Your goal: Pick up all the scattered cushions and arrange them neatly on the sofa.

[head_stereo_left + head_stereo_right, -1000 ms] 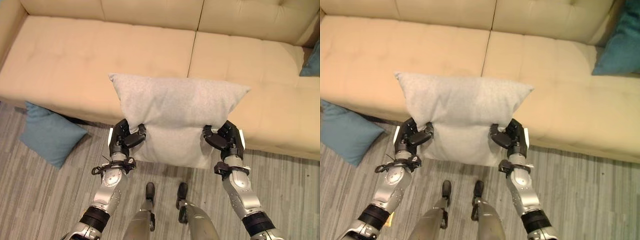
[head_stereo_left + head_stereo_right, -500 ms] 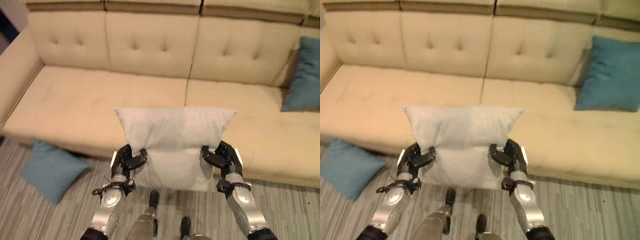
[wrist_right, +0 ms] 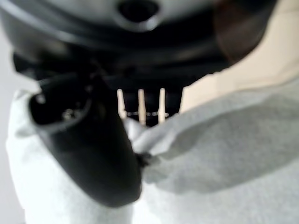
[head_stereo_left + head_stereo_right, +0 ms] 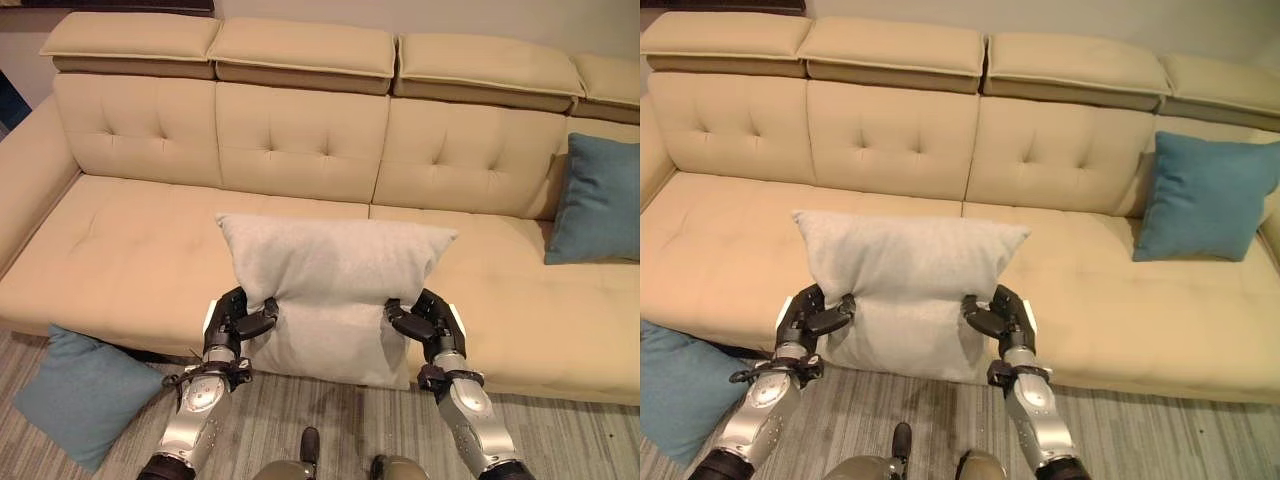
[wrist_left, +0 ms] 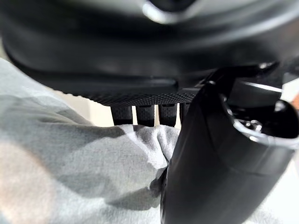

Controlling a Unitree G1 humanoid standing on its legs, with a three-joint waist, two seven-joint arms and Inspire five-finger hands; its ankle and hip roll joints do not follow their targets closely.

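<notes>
The grey cushion [image 4: 335, 290] is pinched at both side edges: the left hand [image 4: 232, 320] has its thumb pressed into the front of the fabric with its fingers [image 5: 145, 113] curled behind, and the cloth bunches into a fold between them in the left wrist view. The right hand [image 4: 432, 322] grips the opposite edge the same way, thumb in front and fingers [image 3: 140, 109] behind a puckered ridge of cloth. Both hands clamp the cushion at about mid-height, so its upper half flares wider than the squeezed lower half. The cushion is held upright in the air in front of the sofa [image 4: 130, 240], above the seat's front edge and roughly level with the seam between the two middle seat sections; its top corners stand out over the seat.

A teal cushion [image 4: 1205, 195] leans upright against the backrest near the sofa's right end, resting on the seat. Another teal cushion [image 4: 75, 405] lies on the striped grey floor [image 4: 560, 435], just in front of the sofa's front edge near its left end, with one corner resting against the sofa's front. It lies well apart from the left hand.
</notes>
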